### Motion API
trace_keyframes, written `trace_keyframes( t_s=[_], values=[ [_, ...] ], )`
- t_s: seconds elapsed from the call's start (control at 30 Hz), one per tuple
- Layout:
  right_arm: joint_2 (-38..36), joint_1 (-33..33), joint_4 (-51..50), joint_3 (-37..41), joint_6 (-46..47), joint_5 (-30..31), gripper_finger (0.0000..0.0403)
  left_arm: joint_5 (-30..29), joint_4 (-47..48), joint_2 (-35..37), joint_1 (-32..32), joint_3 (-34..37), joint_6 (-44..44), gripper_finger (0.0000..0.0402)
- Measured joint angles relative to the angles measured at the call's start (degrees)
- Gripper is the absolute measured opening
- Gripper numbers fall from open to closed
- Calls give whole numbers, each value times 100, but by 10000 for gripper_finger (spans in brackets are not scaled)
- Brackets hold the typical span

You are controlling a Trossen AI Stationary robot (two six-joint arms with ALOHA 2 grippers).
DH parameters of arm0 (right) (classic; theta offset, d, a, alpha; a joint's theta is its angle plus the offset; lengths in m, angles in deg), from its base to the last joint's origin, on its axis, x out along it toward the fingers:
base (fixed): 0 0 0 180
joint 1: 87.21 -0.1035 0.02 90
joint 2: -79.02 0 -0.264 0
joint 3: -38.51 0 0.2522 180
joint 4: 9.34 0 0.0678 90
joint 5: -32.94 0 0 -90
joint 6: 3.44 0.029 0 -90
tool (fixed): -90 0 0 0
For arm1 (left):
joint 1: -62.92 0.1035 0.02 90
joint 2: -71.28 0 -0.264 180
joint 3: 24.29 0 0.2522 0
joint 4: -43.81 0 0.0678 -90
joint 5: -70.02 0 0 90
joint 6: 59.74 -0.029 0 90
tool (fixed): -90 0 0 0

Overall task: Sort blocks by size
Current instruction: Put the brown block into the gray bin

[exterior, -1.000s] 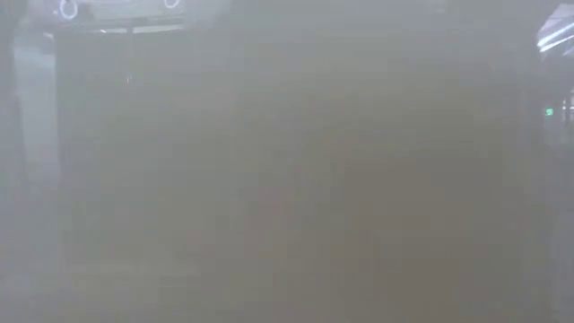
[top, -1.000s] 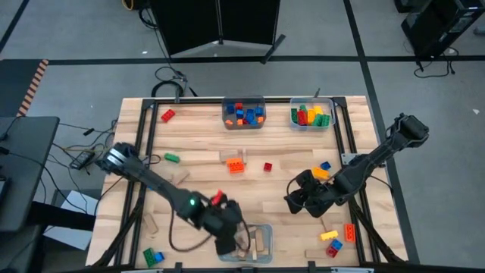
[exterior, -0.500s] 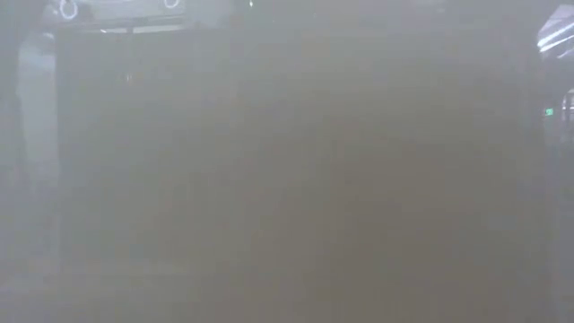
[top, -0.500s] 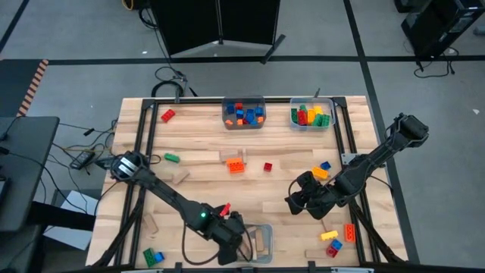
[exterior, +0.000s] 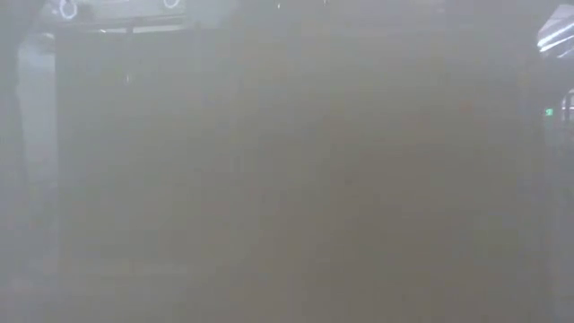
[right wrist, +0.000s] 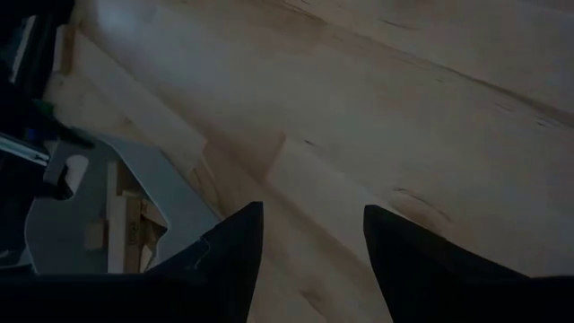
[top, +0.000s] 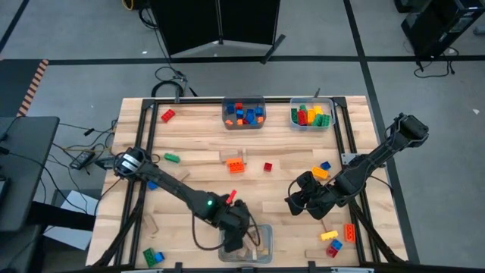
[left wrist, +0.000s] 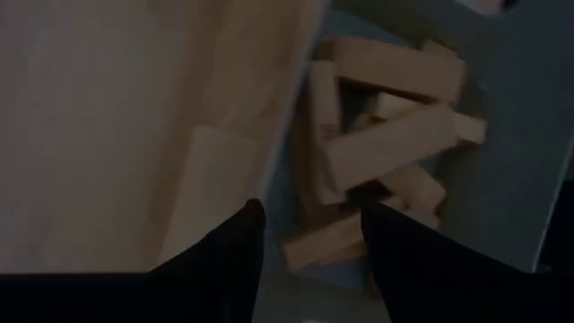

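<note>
1. The left end effector point(top: 241, 236) hung over the clear bin point(top: 265, 231) at the near edge of the surface point(top: 197, 178). Its fingers point(left wrist: 224, 256) stood apart with nothing between them.
2. In the left wrist view, tan wooden blocks point(left wrist: 395, 144) lay piled crosswise in that bin, just beyond the fingertips and not touching them.
3. The right end effector point(top: 292, 201) waited low over bare wood toward the right of the surface. Its fingers point(right wrist: 229, 256) stood apart and empty.
4. Nearest it lay a blue and yellow brick pair point(top: 322, 169) just beyond the arm, and a small cluster of bricks point(top: 333, 241) at the near right corner.
5. An orange brick point(top: 236, 165) and a small red brick point(top: 267, 167) lay mid-surface, well apart from both end effectors.
6. Two far bins held sorted bricks: one mostly blue and orange point(top: 243, 114), one green, red and yellow point(top: 311, 115).
7. A red brick point(top: 167, 115) lay at the far left, a green brick point(top: 172, 158) at the left.
8. No writing could be read anywhere; the low view showed only grey haze.
</note>
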Motion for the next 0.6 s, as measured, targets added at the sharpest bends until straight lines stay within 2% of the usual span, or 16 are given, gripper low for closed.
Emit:
trace_keyframes(
  t_s=[0.17,0.27,0.33,0.47,0.6],
  values=[
    [0,0,-16,0,-41,-126,208,-76,447,2,126,-467,-128,193],
    [0,-15,-31,0,69,-177,204,-330,785,8,98,-750,-434,193],
    [0,-66,-83,-22,149,-177,199,-693,1213,6,22,-921,-564,193],
    [0,-282,-614,-398,381,-181,177,-1786,2033,82,-264,-1021,-507,193],
    [0,-529,-1351,-973,464,-179,149,-2734,2950,173,-612,-1019,-74,192]
  ],
)
